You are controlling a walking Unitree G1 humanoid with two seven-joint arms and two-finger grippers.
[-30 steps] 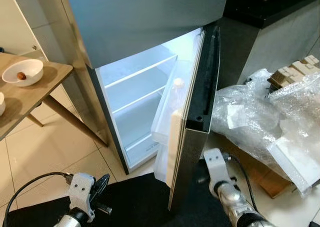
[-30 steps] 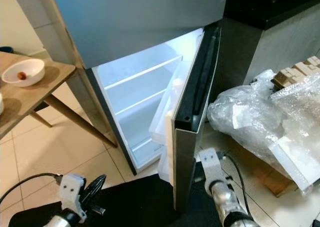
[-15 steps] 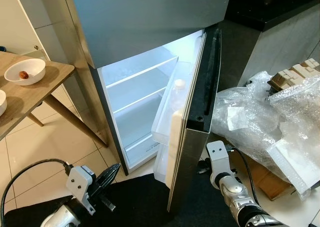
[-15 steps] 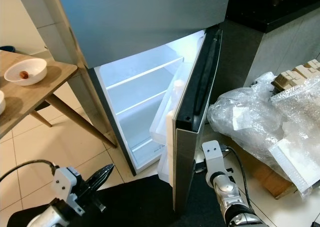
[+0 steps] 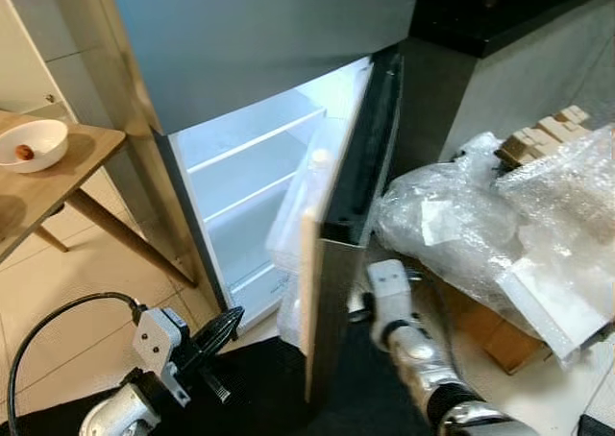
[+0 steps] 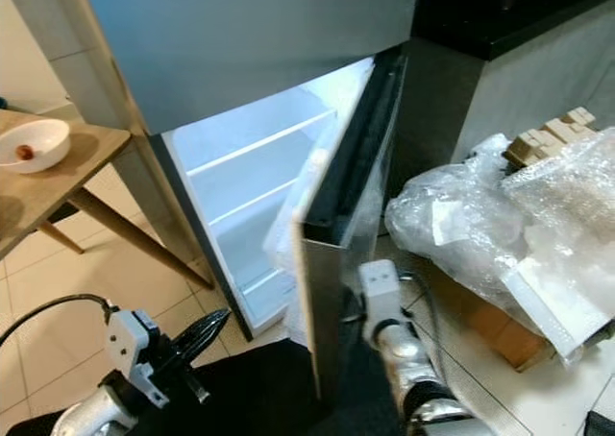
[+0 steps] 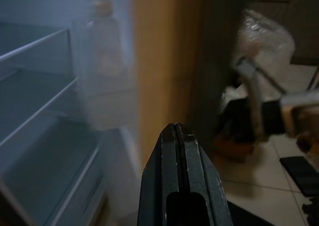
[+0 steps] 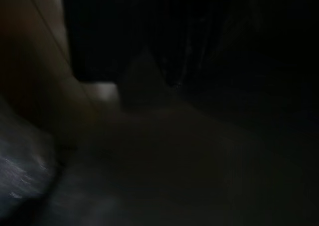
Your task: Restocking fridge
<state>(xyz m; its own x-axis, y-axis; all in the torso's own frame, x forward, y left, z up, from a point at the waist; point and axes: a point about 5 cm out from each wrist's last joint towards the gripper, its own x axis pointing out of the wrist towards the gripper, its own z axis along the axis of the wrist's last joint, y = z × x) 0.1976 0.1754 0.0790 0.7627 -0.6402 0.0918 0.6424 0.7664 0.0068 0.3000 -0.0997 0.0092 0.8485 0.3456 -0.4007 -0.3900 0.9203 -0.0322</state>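
Nearest the camera, the left gripper [image 5: 229, 323] has crept forward and up since a second ago, its two black fingers [image 7: 182, 176] pressed together, tips pointing at the foot of the open fridge [image 5: 255, 181]. The right gripper sits low behind the outer face of the fridge door [image 5: 336, 263] — its fingers are hidden there and its wrist view is too dark, so I cannot tell whether they are open or closed. Its silver arm [image 5: 408, 335] has moved in closer to the door's edge than before. The door stands ajar, swung slightly further toward closing in the head views, though the camera has also shifted. In the door shelf a pale bottle [image 5: 317, 181] stands upright. The lit white shelves [image 5: 252, 162] hold nothing visible. To the right lies crumpled bubble wrap [image 5: 480, 225]; to the left, a wooden table [image 5: 48, 186] with a white bowl [image 5: 29, 145].
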